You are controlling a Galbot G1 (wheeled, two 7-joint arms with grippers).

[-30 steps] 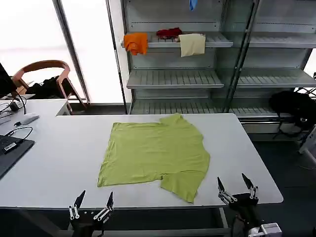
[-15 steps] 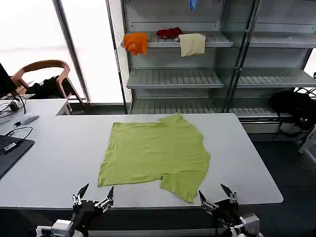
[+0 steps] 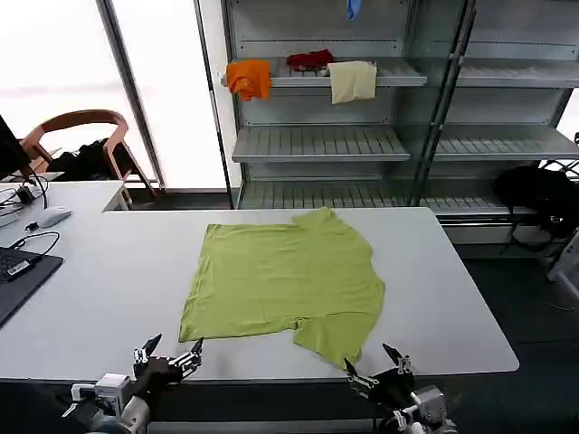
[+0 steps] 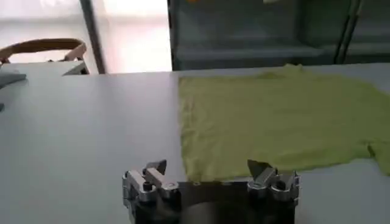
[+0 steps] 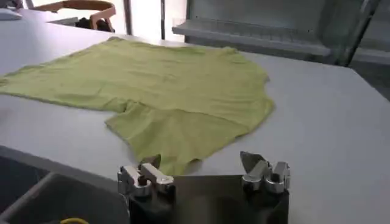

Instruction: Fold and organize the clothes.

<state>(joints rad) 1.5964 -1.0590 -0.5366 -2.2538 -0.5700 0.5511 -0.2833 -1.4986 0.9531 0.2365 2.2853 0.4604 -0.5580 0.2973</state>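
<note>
A lime-green T-shirt (image 3: 282, 276) lies spread flat on the white table (image 3: 109, 289), one sleeve pointing toward the near edge. My left gripper (image 3: 169, 353) hovers open at the table's front edge, just short of the shirt's near-left hem corner (image 4: 190, 173). My right gripper (image 3: 374, 361) is open at the front edge too, close to the sleeve's tip (image 5: 173, 164). In the left wrist view the left gripper (image 4: 208, 167) frames the shirt (image 4: 274, 115); in the right wrist view the right gripper (image 5: 201, 161) frames the shirt (image 5: 158, 85). Nothing sits between either pair of fingers.
A laptop (image 3: 16, 276), cables and a mouse (image 3: 50, 217) lie at the table's far left. Behind the table stands a shelf rack (image 3: 317, 145) holding an orange cloth (image 3: 249, 79), a red cloth (image 3: 309, 60) and a cream cloth (image 3: 351, 81). A wooden chair (image 3: 77, 136) stands at back left.
Both grippers have lowered and swung inward along the front edge, the right one leftward toward the sleeve and the left one slightly toward the hem corner. The shirt has not moved.
</note>
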